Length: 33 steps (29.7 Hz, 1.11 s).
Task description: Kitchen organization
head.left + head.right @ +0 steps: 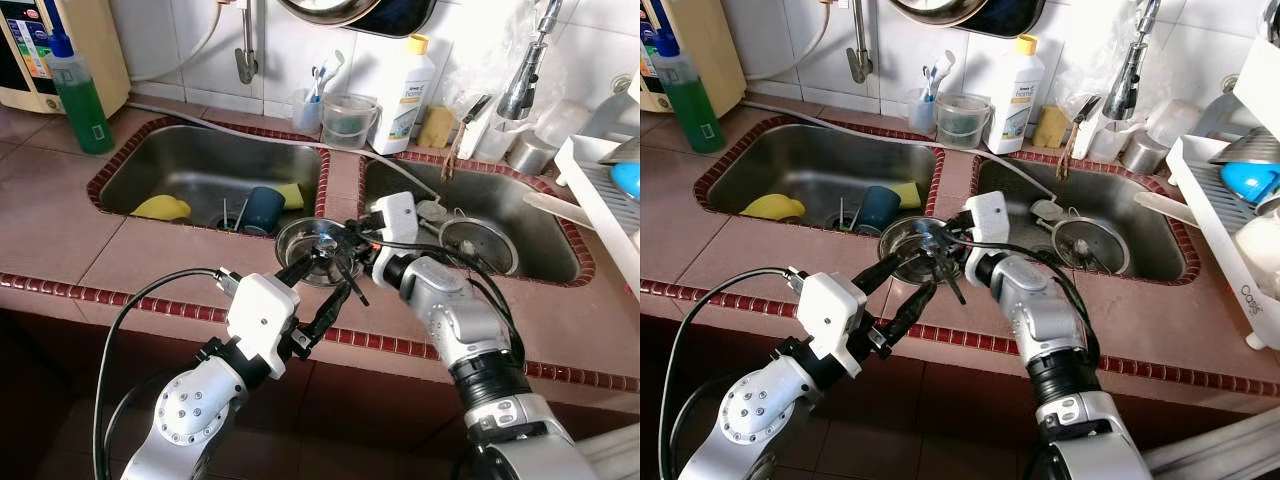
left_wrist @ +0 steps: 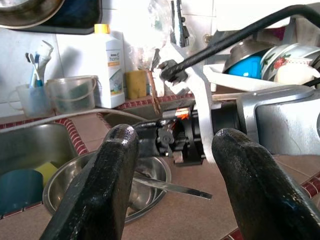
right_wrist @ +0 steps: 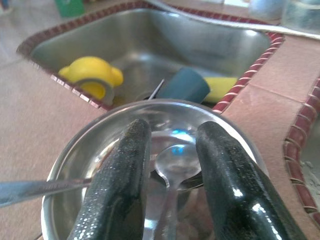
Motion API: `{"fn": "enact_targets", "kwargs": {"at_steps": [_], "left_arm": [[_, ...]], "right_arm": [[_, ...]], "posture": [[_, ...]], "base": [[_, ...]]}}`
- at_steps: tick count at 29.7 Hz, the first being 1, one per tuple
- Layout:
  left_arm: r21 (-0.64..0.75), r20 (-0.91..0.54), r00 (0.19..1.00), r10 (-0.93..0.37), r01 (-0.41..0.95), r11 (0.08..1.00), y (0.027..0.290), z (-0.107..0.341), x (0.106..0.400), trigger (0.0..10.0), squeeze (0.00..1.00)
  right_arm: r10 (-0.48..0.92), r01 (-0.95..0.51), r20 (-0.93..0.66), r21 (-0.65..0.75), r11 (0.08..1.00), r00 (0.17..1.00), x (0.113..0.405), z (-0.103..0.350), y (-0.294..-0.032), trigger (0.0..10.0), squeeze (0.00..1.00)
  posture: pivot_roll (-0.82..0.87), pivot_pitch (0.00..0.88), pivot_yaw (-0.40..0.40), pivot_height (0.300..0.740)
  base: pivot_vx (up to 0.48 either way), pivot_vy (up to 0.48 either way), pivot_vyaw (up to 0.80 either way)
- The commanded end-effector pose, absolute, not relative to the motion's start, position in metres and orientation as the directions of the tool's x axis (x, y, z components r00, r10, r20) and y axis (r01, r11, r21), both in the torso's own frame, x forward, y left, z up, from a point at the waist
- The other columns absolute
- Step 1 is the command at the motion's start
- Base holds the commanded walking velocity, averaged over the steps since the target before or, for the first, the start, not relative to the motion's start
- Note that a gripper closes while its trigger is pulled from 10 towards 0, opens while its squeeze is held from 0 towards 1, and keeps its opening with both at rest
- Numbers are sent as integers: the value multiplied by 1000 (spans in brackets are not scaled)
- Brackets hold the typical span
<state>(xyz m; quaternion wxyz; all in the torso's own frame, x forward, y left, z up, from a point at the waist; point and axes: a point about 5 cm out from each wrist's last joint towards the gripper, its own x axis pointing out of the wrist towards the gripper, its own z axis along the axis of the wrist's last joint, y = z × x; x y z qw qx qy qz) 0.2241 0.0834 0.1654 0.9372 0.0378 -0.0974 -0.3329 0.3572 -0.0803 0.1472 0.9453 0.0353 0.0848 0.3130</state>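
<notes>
Right wrist view gave me the clearest look: my right end effector hung just above the steel bowl, its two black fingers set narrowly apart with the bowl of a spoon lying between them. I could not tell whether the pads were touching the spoon or only flanking it. The spoon's handle ran back toward my wrist, so its long axis lay roughly in line with the fingers. A second utensil, a knife, rested across the bowl's rim, its handle pointing out over the bench toward the front edge.

From the head camera, the bowl sat on the tiled strip between the two sinks, near the front edge. My left end effector was just in front of the bowl, fingers spread wide and empty, aimed at the rim. In the left sink lay a blue cup and a yellow sponge.

I judged the right arm to be the nearer one for the spoon, already over it; closing and lifting straight up seemed the move. The left was better placed for the knife.
</notes>
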Motion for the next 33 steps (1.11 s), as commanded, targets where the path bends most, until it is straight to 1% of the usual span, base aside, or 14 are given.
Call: {"fn": "enact_targets", "kwargs": {"at_steps": [1, 9, 10, 11, 12, 13, 16, 20, 26, 33], "left_arm": [[141, 174, 748, -641, 625, 768, 79, 171, 221, 10000, 0], [162, 150, 737, -659, 639, 752, 82, 166, 217, 10000, 0], [192, 135, 731, -669, 643, 741, 85, 164, 217, 10000, 0], [192, 135, 731, -669, 643, 741, 85, 164, 217, 10000, 0], [199, 131, 727, -673, 646, 737, 86, 164, 217, 10000, 0], [208, 128, 724, -678, 649, 732, 87, 165, 217, 10000, 0], [241, 116, 710, -694, 658, 713, 90, 165, 217, 10000, 0], [250, 113, 703, -702, 664, 705, 90, 166, 216, 10000, 0], [269, 84, 654, -751, 711, 650, 91, 166, 208, 10000, 0], [279, 80, 638, -766, 723, 631, 91, 169, 205, 10000, 0]], "right_arm": [[597, -589, -146, 99, 802, 789, 355, 148, -82, 10000, 0], [597, -584, -182, 124, 802, 782, 351, 139, -82, 10000, 0], [602, -583, -192, 148, 799, 775, 350, 136, -83, 10000, 200], [602, -583, -192, 148, 799, 775, 350, 136, -83, 10000, 200], [598, -579, -194, 152, 801, 777, 349, 135, -84, 10000, 965], [606, -583, -191, 168, 795, 772, 348, 135, -84, 10000, 1000], [611, -584, -193, 183, 791, 768, 348, 135, -84, 10000, 1000], [602, -576, -200, 177, 798, 773, 348, 134, -85, 10000, 1000], [599, -571, -216, 182, 800, 771, 348, 133, -88, 10000, 1000], [598, -572, -247, 175, 801, 762, 351, 131, -91, 10000, 1000]], "posture": [[-97, 59, -124, 732], [-94, 62, -132, 732], [-94, 63, -135, 732], [-94, 63, -135, 732], [-94, 63, -135, 732], [-94, 61, -136, 732], [-94, 60, -134, 732], [-96, 57, -134, 732], [-92, 55, -135, 732], [-86, 58, -138, 732]], "base": [[0, 0, 0], [0, 0, 0], [0, 0, 0], [0, 0, 0], [0, 0, 0], [0, 0, 0], [0, 0, 0], [0, 0, 0], [0, 0, 0], [0, 0, 0]]}}
